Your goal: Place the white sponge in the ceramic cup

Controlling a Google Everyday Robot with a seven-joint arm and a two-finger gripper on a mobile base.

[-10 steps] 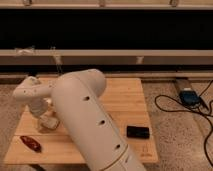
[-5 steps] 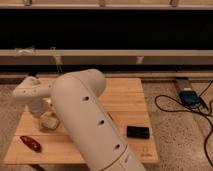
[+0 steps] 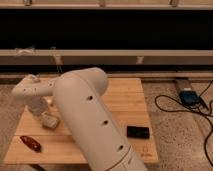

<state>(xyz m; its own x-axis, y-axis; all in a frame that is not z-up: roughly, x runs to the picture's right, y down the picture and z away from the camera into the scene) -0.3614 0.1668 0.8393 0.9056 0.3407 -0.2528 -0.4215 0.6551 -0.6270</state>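
Observation:
My gripper [image 3: 39,111] hangs at the end of the big white arm [image 3: 85,115], low over the left part of the wooden table [image 3: 125,97]. A small off-white block, the white sponge [image 3: 50,120], sits right at the gripper's lower right, touching or just under it. I cannot tell whether it is held. A bit of orange-brown [image 3: 49,102] shows behind the gripper. The ceramic cup is not visible; the arm covers much of the table's middle.
A dark red-brown elongated item [image 3: 31,143] lies near the table's front left corner. A flat black object [image 3: 138,131] lies at the front right. A blue device [image 3: 190,96] with black cables lies on the floor to the right. A dark shelf runs along the back.
The gripper has stayed nearly still over the same spot. The off-white block stays close beside it.

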